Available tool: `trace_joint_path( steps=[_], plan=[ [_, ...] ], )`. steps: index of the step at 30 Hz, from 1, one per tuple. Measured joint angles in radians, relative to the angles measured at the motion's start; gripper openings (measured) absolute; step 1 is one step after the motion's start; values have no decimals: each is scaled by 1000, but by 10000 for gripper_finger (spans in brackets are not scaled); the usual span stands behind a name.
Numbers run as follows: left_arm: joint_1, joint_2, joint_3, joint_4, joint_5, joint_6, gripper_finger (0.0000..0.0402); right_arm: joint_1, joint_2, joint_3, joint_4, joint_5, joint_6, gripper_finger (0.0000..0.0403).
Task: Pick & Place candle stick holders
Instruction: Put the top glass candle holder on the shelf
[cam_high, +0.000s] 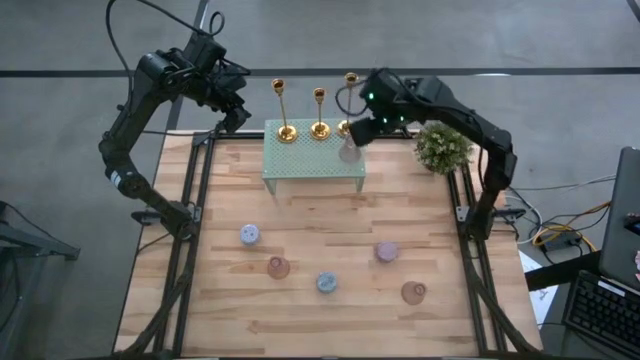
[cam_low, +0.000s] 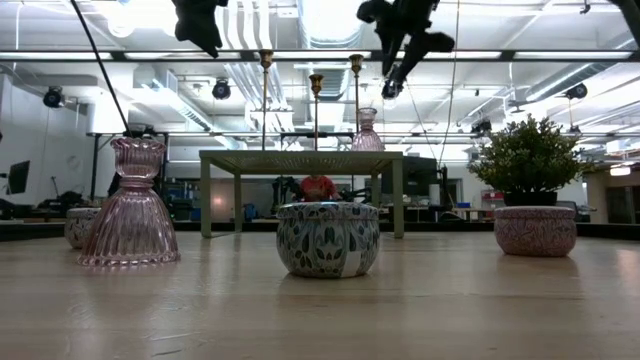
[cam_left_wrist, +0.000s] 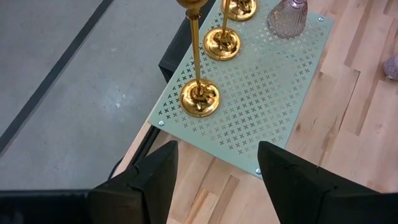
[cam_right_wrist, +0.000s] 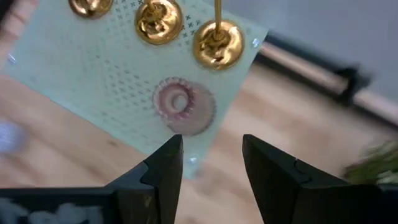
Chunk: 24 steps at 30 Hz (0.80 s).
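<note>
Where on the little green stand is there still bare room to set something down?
The stand is bare across its front strip and front left corner. Its back edge is crowded: three gold candlesticks in a row, with a pink glass holder just in front of the right one, under the right gripper.

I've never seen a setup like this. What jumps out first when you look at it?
Three gold candle stick holders stand in a row on a small pale green perforated stand at the table's far edge, a pink glass holder beside them. The right gripper hovers open above that pink piece; the left gripper hangs open nearby.
</note>
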Motion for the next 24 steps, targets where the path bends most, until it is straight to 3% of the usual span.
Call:
trace_joint_path(
  steps=[7,11,18,24],
  plan=[
    [0,0,0,0,0,0,225,147,-82,-167,26,244,-83,162],
    [0,0,0,-1,0,0,225,186,-156,-340,143,255,-42,162],
    [0,-1,0,-1,0,0,225,247,-318,-630,546,256,-57,162],
    [0,-1,0,0,0,0,225,266,-385,-806,678,258,-123,162]
  ],
)
